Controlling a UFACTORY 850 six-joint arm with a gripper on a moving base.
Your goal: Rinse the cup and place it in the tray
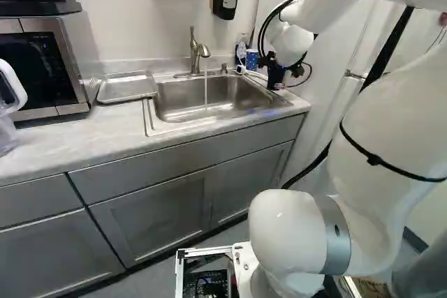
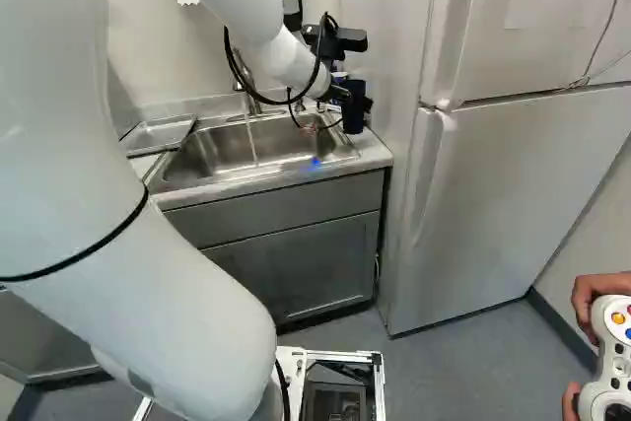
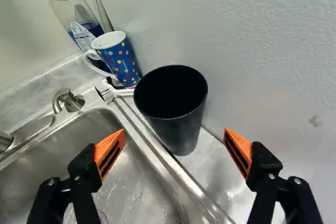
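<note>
The gripper (image 2: pixel 338 98) stands unclenched, orange pads (image 3: pixel 111 151) well apart, holding nothing. Ahead of it, between the line of its fingers, a black tumbler (image 3: pixel 173 114) stands upright on the countertop (image 3: pixel 212 174), between the stainless sink (image 1: pixel 209 95) and the refrigerator's side (image 2: pixel 380 17). Just beyond are a scrub brush (image 3: pixel 108 94) and a blue polka-dot mug (image 3: pixel 119 61). Water runs from the faucet (image 1: pixel 195 50) into the sink; past its other side, a metal tray (image 1: pixel 127 88) lies beside the microwave (image 1: pixel 43 68).
</note>
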